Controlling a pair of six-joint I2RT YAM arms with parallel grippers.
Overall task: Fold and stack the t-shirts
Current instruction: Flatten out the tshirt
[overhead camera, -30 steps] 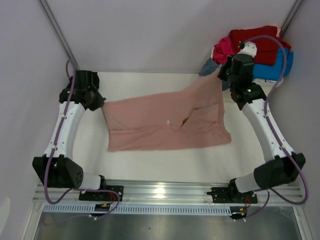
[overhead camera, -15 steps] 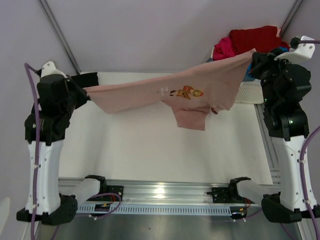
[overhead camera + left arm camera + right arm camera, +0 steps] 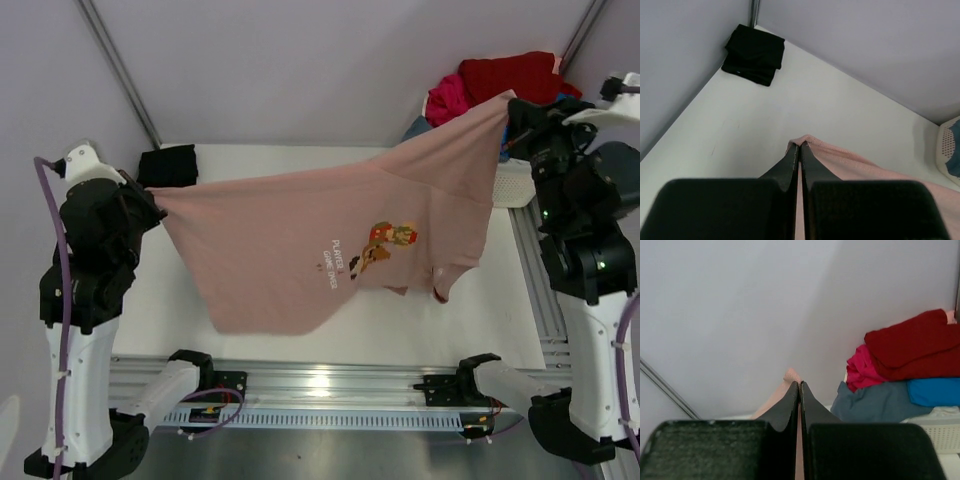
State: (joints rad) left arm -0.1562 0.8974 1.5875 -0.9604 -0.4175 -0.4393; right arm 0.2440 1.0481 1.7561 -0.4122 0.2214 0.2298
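Note:
The dusty-pink t-shirt [image 3: 300, 240] with a brown-orange pixel print hangs stretched in the air between my two raised arms. My left gripper [image 3: 160, 205] is shut on its left corner, seen as pink cloth [image 3: 840, 160] at the fingertips. My right gripper [image 3: 505, 105] is shut on its right corner, a pink tip [image 3: 790, 374] above the fingers. A folded black t-shirt [image 3: 168, 163] lies at the table's far left corner; it also shows in the left wrist view [image 3: 754, 54]. Red [image 3: 510, 75], magenta [image 3: 448, 97], slate-blue [image 3: 875, 402] and bright-blue [image 3: 935, 391] t-shirts are piled at the far right.
A white slatted laundry basket [image 3: 510, 185] stands at the far right under the pile of t-shirts; its rim shows in the right wrist view [image 3: 935, 432]. Grey walls close in the table at the back and sides. The white table [image 3: 260, 345] lies below the hanging shirt.
Both arms lifted the pink shirt off the table and raised it. It now hangs spread wider and higher, with the print facing the camera.

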